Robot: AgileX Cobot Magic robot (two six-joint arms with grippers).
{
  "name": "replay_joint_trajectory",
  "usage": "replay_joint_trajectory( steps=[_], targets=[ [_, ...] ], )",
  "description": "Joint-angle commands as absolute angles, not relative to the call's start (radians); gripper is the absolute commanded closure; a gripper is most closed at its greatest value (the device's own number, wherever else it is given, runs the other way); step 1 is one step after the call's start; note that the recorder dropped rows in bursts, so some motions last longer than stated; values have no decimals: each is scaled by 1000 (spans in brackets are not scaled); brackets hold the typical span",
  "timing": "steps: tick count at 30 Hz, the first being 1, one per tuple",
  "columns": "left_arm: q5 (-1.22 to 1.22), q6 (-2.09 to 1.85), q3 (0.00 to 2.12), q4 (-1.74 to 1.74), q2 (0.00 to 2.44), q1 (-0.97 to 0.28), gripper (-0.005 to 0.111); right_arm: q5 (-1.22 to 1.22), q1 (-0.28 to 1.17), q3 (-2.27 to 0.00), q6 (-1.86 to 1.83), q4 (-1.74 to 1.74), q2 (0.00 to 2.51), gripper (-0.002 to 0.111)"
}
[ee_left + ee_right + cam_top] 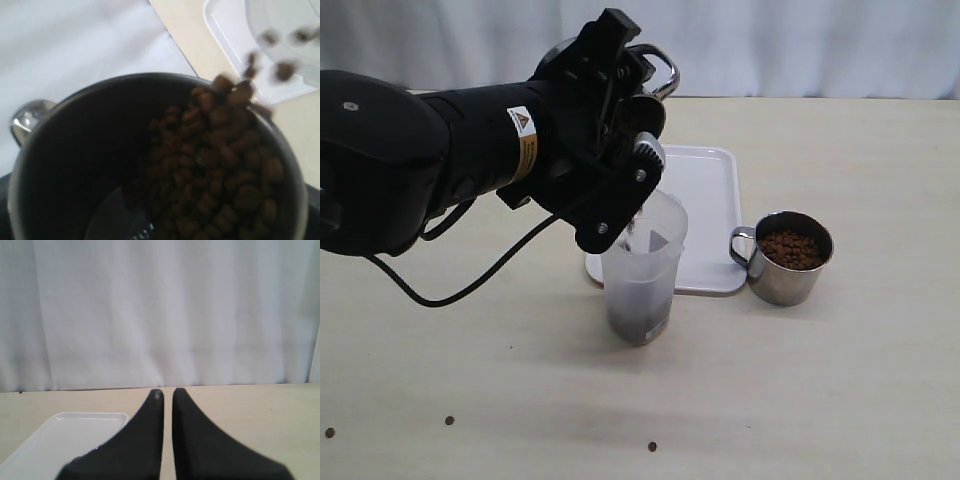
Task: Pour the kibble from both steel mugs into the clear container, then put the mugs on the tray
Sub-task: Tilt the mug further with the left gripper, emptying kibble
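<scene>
Two steel mugs in sight, both off the tray (705,180); tilted mug (85,150) clamped in left gripper (620,125), held high and tipped mouth-down over clear container (642,270); jaws closed firmly on the mug's body, looped handle poking out past the gripper toward white curtain (800,40). From the left wrist: dark steel inside of the mug, kibble (210,170) heaped against the low lip, a handful of blurred pellets in mid-air between the rim and the container's pale mouth; tray corner beneath. Container upright on table (840,380), at the tray's near edge, hiding part of that edge; dark layer of kibble at its bottom, small triangular mark on its frosted wall. Farther right, standing mug (782,280) upright on the table just beside the tray's near right corner, handle turned toward the tray, brown kibble nearly up to the brim; touching the tray or not, cannot tell. Three stray pellets (449,420) scattered on the table near the front, well apart from each other. Across the table, black cable (470,285) looping down from the left arm. From its own wrist camera, right gripper (166,392): fingers (140,445) side by side, narrow slit between, nothing held; hangs above the table, pointing at the curtain, tray corner close by.
</scene>
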State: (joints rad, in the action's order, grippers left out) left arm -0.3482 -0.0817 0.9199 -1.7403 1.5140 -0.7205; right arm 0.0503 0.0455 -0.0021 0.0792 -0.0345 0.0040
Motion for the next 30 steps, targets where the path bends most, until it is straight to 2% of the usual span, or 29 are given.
replay_joint_trajectory(
  steps=[1,30],
  targets=[
    [-358,-99,931,-1744,1509,-723,107,38,49,0,75,-33,0,103],
    [-358,-168,931,-1744,1509,-723,107,38,49,0,75,-33,0,103]
  ],
)
